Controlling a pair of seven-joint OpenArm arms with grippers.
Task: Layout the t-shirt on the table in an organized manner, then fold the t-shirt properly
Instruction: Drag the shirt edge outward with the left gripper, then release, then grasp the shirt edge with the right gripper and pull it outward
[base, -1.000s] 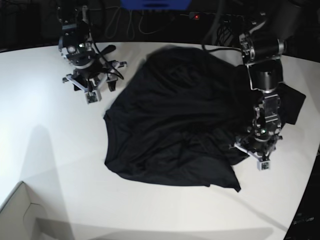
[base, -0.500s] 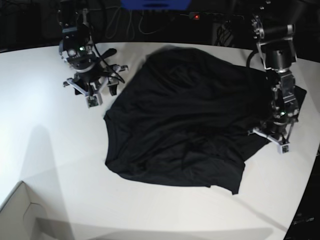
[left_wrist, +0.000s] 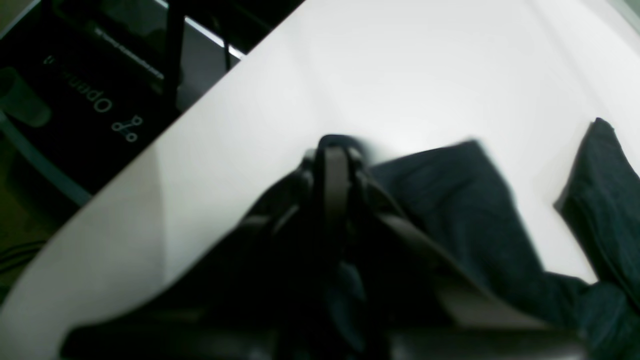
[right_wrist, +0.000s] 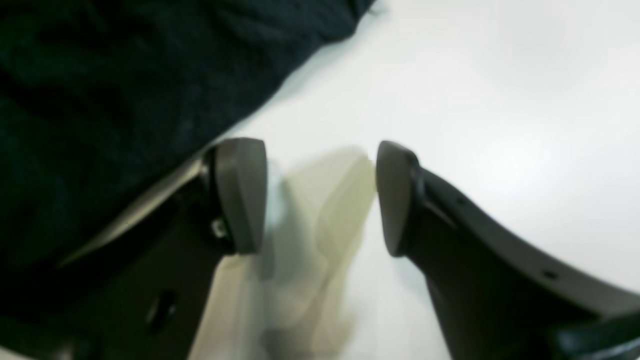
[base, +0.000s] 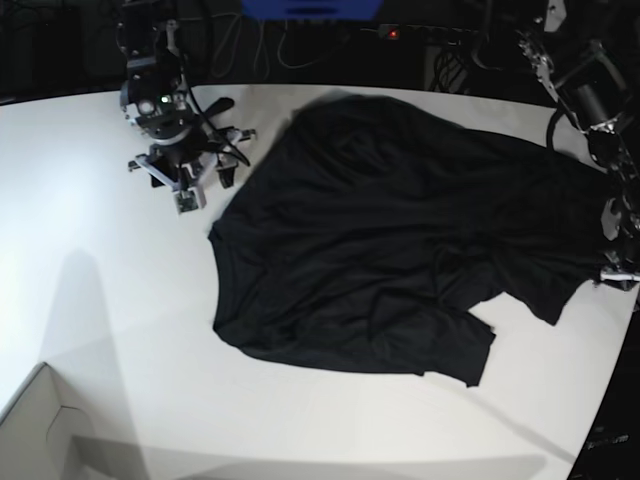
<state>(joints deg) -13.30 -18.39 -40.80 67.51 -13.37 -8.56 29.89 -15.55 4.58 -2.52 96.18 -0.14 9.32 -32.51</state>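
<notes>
The black t-shirt (base: 380, 240) lies spread across the middle of the white table (base: 100, 300), rumpled along its lower right. My left gripper (base: 618, 272) is at the table's far right edge, shut on the t-shirt's right-hand fabric, which stretches toward it. In the left wrist view the left gripper (left_wrist: 335, 150) has its fingers pressed together, with dark t-shirt cloth (left_wrist: 450, 200) bunched around them. My right gripper (base: 185, 195) hovers over bare table just left of the t-shirt's upper left edge. In the right wrist view the right gripper (right_wrist: 317, 195) stands open and holds nothing, with the t-shirt (right_wrist: 125, 75) beside it.
A pale box corner (base: 40, 430) pokes in at the bottom left. The table's curved edge (base: 615, 400) runs close by the left gripper, with dark floor beyond (left_wrist: 100, 100). Cables and a blue object (base: 310, 8) lie behind the table's back edge.
My left gripper shut on the t-shirt's right side and dragged it right toward the table edge, spreading the cloth wider. The right arm has barely shifted.
</notes>
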